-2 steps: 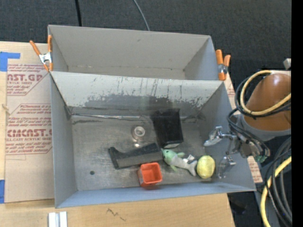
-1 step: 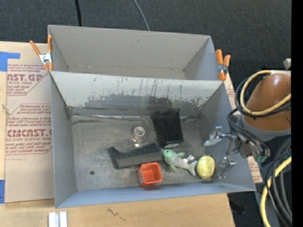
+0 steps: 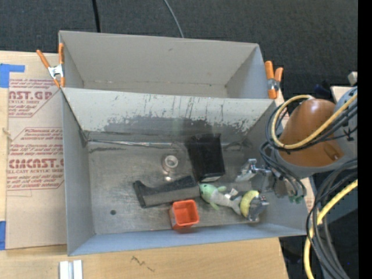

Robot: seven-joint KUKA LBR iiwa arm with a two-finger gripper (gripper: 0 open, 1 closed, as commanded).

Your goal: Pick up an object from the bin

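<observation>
My gripper [image 3: 254, 188] hangs low at the bin's right wall, open, one fingertip [image 3: 250, 168] toward the back and the other [image 3: 257, 209] toward the front. A small yellow-green rounded thing [image 3: 246, 200] lies right against the front fingertip, and whether they touch I cannot tell. Joined to it or just beside it on the left lies a green and white toy [image 3: 214, 195]. Behind that a black box [image 3: 205, 155] stands on the bin's floor.
An orange square cup [image 3: 185, 213] sits near the front wall. A flat black angled piece [image 3: 161, 192] lies left of the toy, with a small clear round cap [image 3: 170, 163] behind it. The arm's orange dome and looped cables hang over the right rim.
</observation>
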